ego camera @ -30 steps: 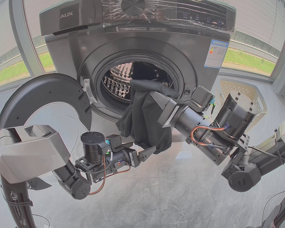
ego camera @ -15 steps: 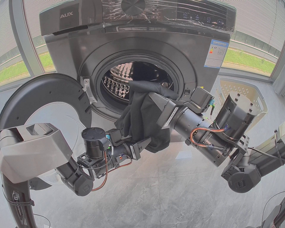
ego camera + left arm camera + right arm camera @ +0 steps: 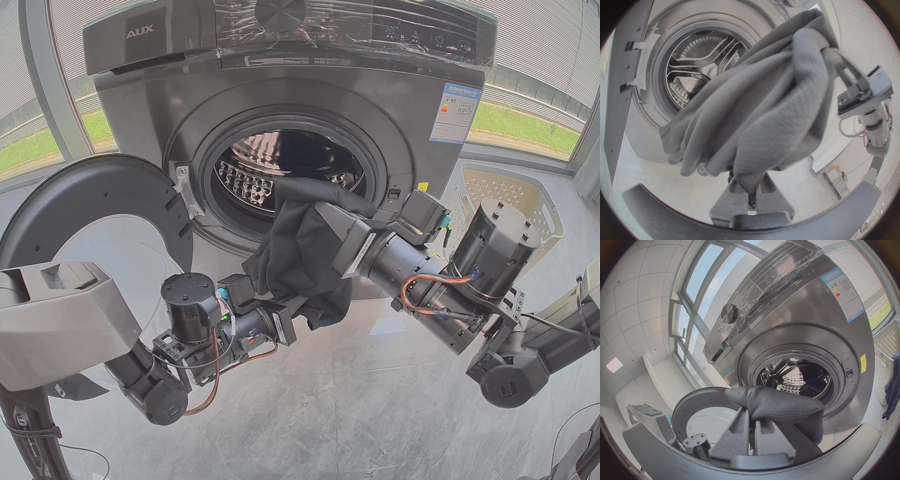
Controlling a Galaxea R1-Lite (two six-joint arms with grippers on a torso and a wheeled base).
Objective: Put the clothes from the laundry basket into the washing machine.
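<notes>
A black garment (image 3: 300,256) hangs in front of the washing machine's open drum (image 3: 250,181), its top edge at the rim of the opening. My right gripper (image 3: 320,210) is shut on the garment's upper part, seen up close in the right wrist view (image 3: 752,422) with cloth (image 3: 775,405) bunched over the fingers. My left gripper (image 3: 299,308) sits below, shut on the garment's lower hem; in the left wrist view its fingers (image 3: 737,195) pinch a fold of the cloth (image 3: 756,109). The white laundry basket (image 3: 531,200) stands to the right of the machine.
The round machine door (image 3: 94,206) is swung wide open on the left, close to my left arm. A dark blue garment (image 3: 892,387) hangs over the basket wall (image 3: 881,371). Grey tiled floor (image 3: 350,400) lies open in front of the machine.
My left gripper, open below the garment a second ago, has moved up and in and shut on the lower hem. The right gripper has barely shifted with the cloth.
</notes>
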